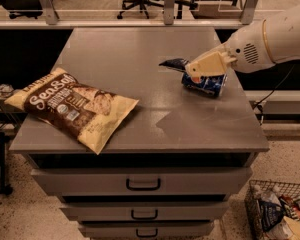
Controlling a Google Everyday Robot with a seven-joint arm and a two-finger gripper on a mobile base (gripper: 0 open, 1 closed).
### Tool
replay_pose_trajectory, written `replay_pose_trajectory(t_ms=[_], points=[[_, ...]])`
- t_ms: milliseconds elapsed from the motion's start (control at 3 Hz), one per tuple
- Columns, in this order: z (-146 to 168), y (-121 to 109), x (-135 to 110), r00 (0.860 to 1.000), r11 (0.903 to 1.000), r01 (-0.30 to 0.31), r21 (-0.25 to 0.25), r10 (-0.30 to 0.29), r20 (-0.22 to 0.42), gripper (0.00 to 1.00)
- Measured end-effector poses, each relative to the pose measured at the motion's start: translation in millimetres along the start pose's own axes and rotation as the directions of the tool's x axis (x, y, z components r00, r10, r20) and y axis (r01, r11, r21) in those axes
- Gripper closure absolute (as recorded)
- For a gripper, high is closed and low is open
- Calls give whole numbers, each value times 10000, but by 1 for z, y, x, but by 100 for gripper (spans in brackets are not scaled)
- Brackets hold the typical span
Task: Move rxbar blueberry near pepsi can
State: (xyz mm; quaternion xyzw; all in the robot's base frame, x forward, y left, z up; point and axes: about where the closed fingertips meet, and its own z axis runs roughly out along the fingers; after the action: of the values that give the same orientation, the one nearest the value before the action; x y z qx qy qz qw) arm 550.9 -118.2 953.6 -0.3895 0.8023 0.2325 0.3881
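My gripper [189, 70] reaches in from the right on a white arm, over the right side of the grey table top [125, 54]. It is shut on the rxbar blueberry [173, 64], a flat dark navy bar that sticks out to the left of the fingertips, low over the table. The pepsi can [206, 84], blue with silver ends, lies on its side right under and just behind the cream fingers [210, 64], which hide its top. The bar is close to the can's left end.
A large brown-and-cream chip bag [75, 106] lies at the table's front left, overhanging the edge. Drawers [142, 184] are below the top. A wire basket [277, 214] of items stands on the floor at the lower right. Office chairs stand behind a rail.
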Motion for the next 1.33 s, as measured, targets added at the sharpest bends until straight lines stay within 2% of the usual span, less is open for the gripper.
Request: replay_pose_trajectory(t_ms=[333, 667, 1000, 1333], points=[[-25, 1, 15, 9997, 9998, 116, -164, -119, -199, 100], [-44, 4, 25, 9985, 9981, 466, -399, -476, -262, 100], [-51, 5, 43, 9961, 9942, 707, -810, -747, -479, 100], [-46, 10, 66, 9926, 9858, 828, -1462, -946, -756, 100]])
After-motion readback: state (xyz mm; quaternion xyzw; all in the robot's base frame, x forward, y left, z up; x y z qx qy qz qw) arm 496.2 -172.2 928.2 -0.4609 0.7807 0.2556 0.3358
